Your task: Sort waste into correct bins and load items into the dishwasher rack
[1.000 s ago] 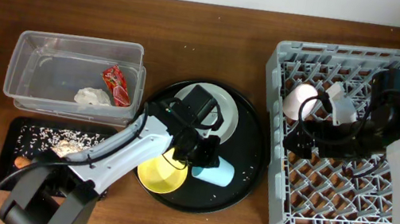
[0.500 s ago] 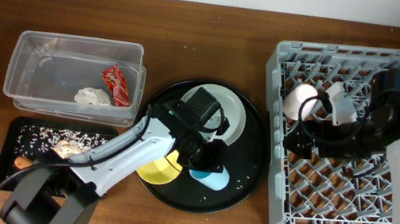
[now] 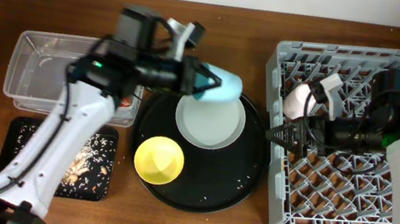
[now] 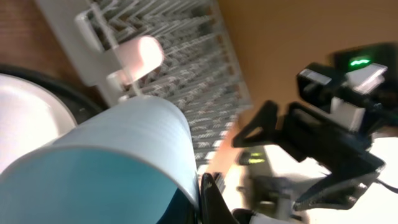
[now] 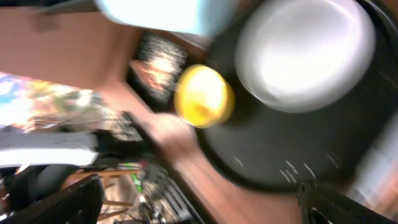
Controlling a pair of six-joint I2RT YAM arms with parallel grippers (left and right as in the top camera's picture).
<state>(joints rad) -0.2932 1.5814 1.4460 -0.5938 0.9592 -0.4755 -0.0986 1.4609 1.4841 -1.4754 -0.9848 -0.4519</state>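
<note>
My left gripper (image 3: 199,80) is shut on the small blue cup (image 3: 219,85) and holds it on its side in the air, above the back rim of the round black tray. In the left wrist view the blue cup (image 4: 106,168) fills the frame beside one finger (image 4: 208,199). My right gripper (image 3: 277,134) is open and empty at the left edge of the grey dishwasher rack (image 3: 348,192), pointing left. The pink cup (image 3: 297,101) lies in the rack. The pale plate (image 3: 210,122) and the yellow bowl (image 3: 160,160) sit on the round tray.
The large round black tray (image 3: 241,183) lies between the bins and the rack. The clear tub (image 3: 35,62) is at the left, its contents hidden by my left arm. The shallow black tray (image 3: 94,168) holds pale grains. The right wrist view is blurred.
My left gripper has lifted the blue cup off the round tray and swung it up and back. My right gripper has moved left to the rack's left edge.
</note>
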